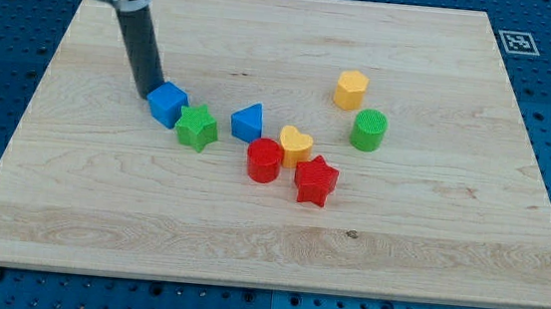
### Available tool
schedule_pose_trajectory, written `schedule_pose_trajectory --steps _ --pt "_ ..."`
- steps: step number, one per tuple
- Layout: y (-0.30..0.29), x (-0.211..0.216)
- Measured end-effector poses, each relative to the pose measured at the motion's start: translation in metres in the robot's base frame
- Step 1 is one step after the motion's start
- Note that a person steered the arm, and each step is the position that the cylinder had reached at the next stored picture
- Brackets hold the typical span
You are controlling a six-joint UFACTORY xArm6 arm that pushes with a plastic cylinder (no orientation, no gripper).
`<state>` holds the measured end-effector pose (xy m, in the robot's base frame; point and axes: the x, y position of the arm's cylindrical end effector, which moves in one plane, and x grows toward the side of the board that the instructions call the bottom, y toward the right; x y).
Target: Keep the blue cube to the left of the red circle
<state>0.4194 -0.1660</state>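
Note:
The blue cube [168, 103] sits left of centre on the wooden board [269, 234], touching a green star [197, 128] at its lower right. The red circle [264, 161] lies further to the view's right and lower. My tip [148, 92] is at the blue cube's upper left edge, touching or almost touching it. The dark rod rises from there to the view's top left.
A blue triangle [247, 122] lies between the green star and a yellow heart [295, 144]. A red star [315, 180] sits right of the red circle. A yellow hexagon [351, 89] and a green cylinder [369, 130] lie further right.

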Motion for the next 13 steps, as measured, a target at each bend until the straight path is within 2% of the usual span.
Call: schedule_pose_trajectory --steps 2,3,4,5,7,11,13 --pt "-0.016 0.044" --pt "-0.03 -0.005" --pt "-0.01 -0.046" --pt "0.025 -0.066" --pt "0.025 0.005" --pt "0.023 0.002" --pt "0.021 0.027"
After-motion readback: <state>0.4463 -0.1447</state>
